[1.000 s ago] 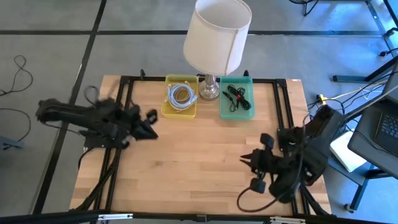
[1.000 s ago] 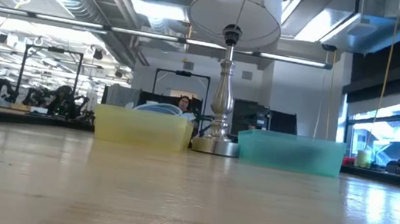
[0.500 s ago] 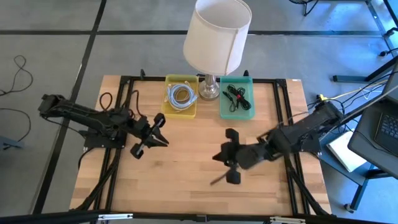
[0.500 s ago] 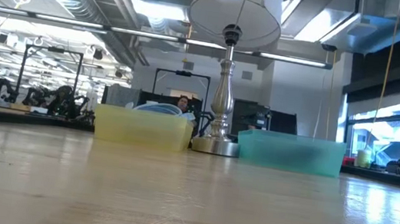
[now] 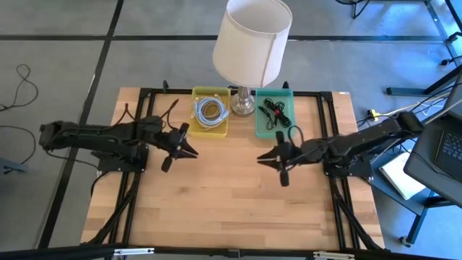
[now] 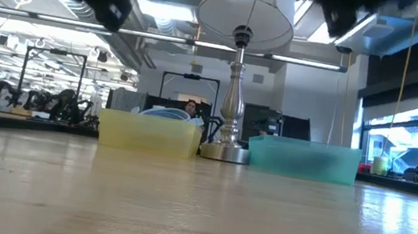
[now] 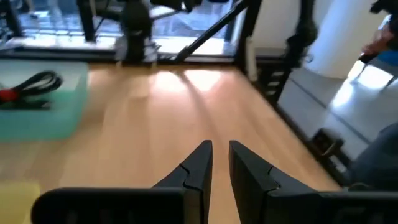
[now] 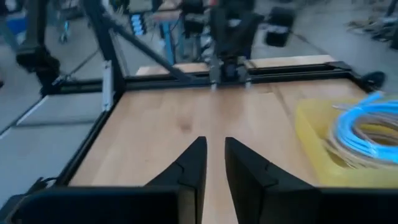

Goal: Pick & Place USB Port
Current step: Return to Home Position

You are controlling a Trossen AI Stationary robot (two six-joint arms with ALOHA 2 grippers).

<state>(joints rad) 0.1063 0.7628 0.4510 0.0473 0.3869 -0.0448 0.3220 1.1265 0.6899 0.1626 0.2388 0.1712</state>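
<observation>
Hazard review for the retreat to home, with nothing in hand.

My left fingers [image 7: 198,167] are pressed nearly together with only a narrow slot between them, and they pinch nothing. My right fingers [image 8: 191,163] are set the same way and are also empty. Both arms are stretched well above the bench [image 5: 216,209], and the two wrists face each other across its middle with bare wood between them.

All cables are placed. The blue cable [image 8: 364,123] and the brown cable [image 8: 346,154] lie coiled in the yellow bin [image 5: 209,134]. A black cable [image 5: 274,112] lies in the teal bin [image 5: 258,120]. No cable lies on the bare bench.

Risks, as I judge them:

1. Bin strike. My left wrist is near the front corner of the yellow bin, and my right wrist is near the front of the teal bin. A pull-back that dips toward the bins instead of straight out could shove either bin and spill its load.
2. Snag. A loop of my right arm's own wiring stands higher than the teal bin's front wall and could hook the rim if it dips on the way back.
3. Lamp [image 5: 251,40]. Its shade overhangs both bins, so lifting high near them could tip it.
4. Arm contact. The wrists point at each other, so any inward drift brings them together.
</observation>
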